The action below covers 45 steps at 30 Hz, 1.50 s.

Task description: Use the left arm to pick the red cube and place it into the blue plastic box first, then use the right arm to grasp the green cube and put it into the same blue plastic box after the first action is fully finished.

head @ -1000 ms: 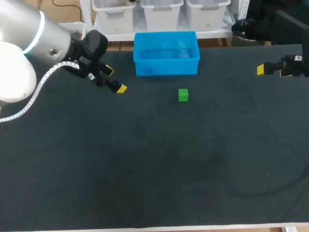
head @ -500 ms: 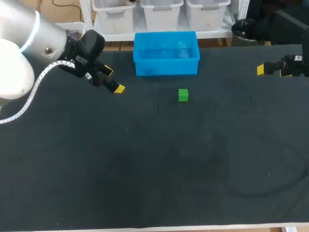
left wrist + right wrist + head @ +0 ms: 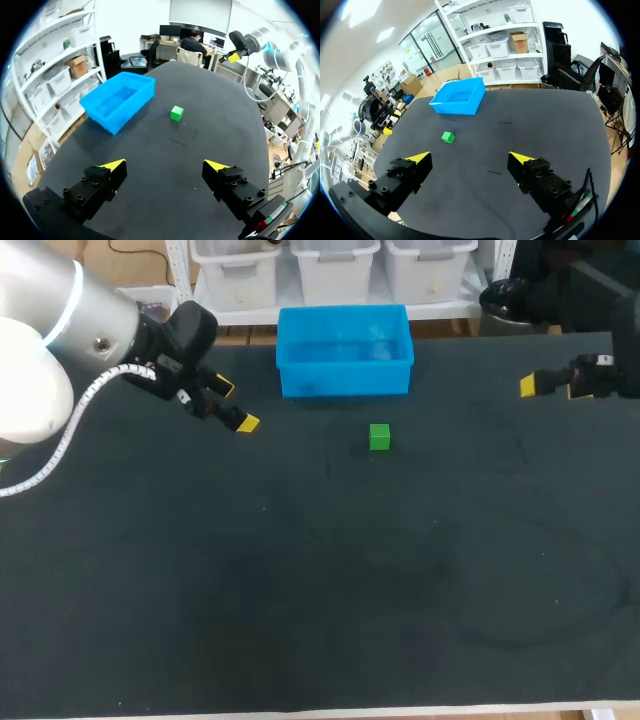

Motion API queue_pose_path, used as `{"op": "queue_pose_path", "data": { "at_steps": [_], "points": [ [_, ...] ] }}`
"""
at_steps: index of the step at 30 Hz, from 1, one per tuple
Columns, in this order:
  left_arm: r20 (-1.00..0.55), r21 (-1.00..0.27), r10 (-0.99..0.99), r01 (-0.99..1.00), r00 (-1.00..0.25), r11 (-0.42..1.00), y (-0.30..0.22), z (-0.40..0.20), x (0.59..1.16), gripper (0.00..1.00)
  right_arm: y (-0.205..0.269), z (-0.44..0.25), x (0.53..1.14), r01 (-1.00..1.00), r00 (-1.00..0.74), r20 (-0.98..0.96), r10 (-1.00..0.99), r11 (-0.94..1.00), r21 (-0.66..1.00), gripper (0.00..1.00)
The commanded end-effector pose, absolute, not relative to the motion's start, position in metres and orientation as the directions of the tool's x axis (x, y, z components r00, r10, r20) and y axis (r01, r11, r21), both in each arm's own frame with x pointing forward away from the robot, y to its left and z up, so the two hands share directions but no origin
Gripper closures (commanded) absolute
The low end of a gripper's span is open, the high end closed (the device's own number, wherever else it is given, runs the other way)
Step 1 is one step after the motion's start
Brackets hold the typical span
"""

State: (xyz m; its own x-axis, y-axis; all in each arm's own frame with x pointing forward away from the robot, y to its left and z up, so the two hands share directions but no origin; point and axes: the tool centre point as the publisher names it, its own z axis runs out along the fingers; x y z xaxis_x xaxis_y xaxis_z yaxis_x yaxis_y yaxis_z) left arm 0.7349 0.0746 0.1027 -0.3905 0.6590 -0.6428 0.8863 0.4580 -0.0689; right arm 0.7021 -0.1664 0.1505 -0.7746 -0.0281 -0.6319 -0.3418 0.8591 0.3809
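The left claw [image 3: 165,165] stood open, with nothing between its yellow-tipped fingers. It was held over the dark counter [image 3: 300,590] at the far left, beside the blue plastic box [image 3: 345,378] but apart from it. The right claw [image 3: 469,158] was likewise open and empty, held near the counter's far right edge. The green cube [image 3: 379,436] sat on the counter just in front of the box, not touching it — well apart from both claws.
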Motion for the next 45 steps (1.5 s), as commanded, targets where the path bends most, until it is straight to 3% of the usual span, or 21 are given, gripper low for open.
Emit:
{"op": "queue_pose_path", "data": {
  "at_steps": [1, 45],
  "points": [
    [-0.648, -0.069, 0.657, 0.888, -0.387, 0.455, 0.076, 0.102, 0.734, 0.0, -0.158, 0.144, 0.72, -0.359, -0.784, -0.619, -0.041, 0.844, 0.398, 0.0],
    [-0.648, -0.069, 0.657, 0.888, -0.387, 0.455, 0.076, 0.102, 0.734, 0.0, -0.062, 0.159, 0.791, -0.374, -0.873, -0.441, -0.209, 0.866, 0.331, 0.0]
  ]
}}
